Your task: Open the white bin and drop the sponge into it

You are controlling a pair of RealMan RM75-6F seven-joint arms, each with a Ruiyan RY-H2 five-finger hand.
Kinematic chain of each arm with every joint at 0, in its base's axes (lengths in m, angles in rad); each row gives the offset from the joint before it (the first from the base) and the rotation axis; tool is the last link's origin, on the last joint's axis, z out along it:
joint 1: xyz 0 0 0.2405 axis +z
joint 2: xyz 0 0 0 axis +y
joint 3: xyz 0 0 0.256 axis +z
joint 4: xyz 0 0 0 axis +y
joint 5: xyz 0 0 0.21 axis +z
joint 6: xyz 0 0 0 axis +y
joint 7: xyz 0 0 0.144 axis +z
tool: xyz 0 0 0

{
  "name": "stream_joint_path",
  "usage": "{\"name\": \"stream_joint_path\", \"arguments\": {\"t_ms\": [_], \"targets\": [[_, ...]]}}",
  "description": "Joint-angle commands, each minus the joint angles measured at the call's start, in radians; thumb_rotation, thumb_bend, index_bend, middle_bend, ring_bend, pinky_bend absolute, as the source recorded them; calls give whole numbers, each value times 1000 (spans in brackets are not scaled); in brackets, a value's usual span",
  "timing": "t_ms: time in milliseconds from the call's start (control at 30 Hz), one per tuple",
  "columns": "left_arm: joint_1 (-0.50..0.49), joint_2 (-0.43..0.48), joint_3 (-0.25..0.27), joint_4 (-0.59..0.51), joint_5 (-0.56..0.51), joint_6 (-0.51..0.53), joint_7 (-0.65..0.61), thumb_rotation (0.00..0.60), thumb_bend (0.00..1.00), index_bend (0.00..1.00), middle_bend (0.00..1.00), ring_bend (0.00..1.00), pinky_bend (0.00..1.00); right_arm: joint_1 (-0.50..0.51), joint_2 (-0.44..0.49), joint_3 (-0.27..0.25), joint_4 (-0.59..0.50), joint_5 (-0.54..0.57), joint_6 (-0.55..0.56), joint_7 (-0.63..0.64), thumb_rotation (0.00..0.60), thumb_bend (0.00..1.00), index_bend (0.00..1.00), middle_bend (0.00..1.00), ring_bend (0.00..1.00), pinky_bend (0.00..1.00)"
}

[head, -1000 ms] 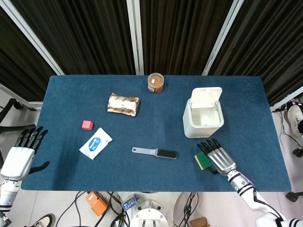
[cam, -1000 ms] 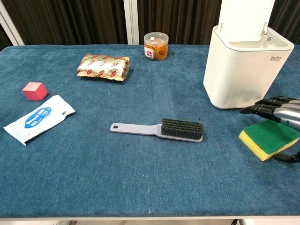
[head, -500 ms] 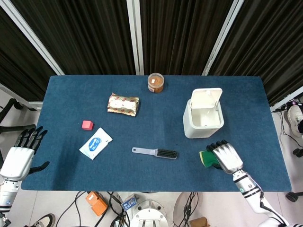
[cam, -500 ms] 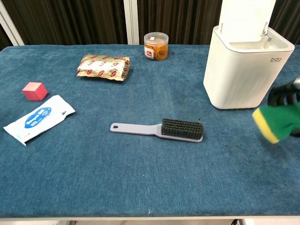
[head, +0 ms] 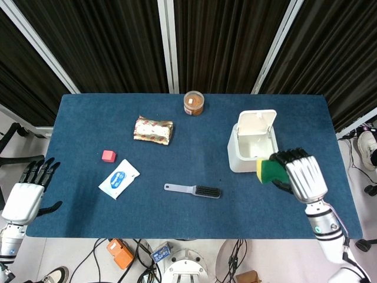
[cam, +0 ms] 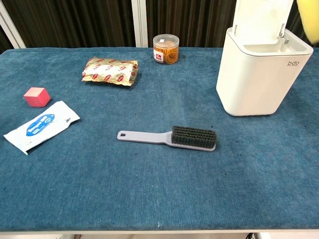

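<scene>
White bin (head: pixel 252 148) stands upright at right, lid raised. Yellow-green sponge (head: pixel 270 170) is held above the table, just beside its near-right corner.

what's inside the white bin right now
Nothing shows inside the white bin; its lid stands open and the visible interior looks bare. The sponge is outside, held by the right hand. The near inner wall is hidden.

One brush (head: pixel 193 190), one jar (head: pixel 193 103)
</scene>
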Motion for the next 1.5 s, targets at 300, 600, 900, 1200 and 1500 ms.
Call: {"name": "stream_joint_path", "arguments": {"t_ms": [300,600,900,1200,1500], "targets": [[-3,3,-3,-2,-12,-9,0,600,92,0,0,0,3,238,-111,157,42,449,-237,-217,600,468,255,416,292,322],[-1,3,0,-3,-8,-5,0,600,93,0,0,0,3,236,-61,115,29,454,-287,-148,600,432,0,141,69,181],[4,4,0,-3,-3,7,-5,600,92,0,0,0,3,126,30,23,-40,243,-163,-60,600,386,0,82,19,133],[17,3,3,2,18,41,-18,600,93,0,0,0,3,-279,-3,-314,124,-145,255,-91,600,368,0,0,0,0],[27,-8,15,10,46,61,-3,600,93,0,0,0,3,-395,-93,-338,338,-213,374,63,600,369,0,0,0,0]]}}
